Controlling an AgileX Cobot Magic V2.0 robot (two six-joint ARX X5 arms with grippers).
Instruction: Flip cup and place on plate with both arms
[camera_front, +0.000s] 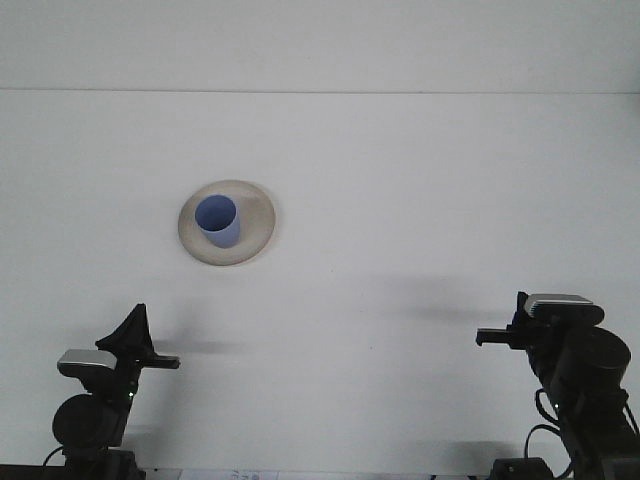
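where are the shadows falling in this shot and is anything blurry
Front view: soft grey shadows lie on the white table just beyond each arm, light is even without glare, and the blue cup on the plate looks reasonably sharp.
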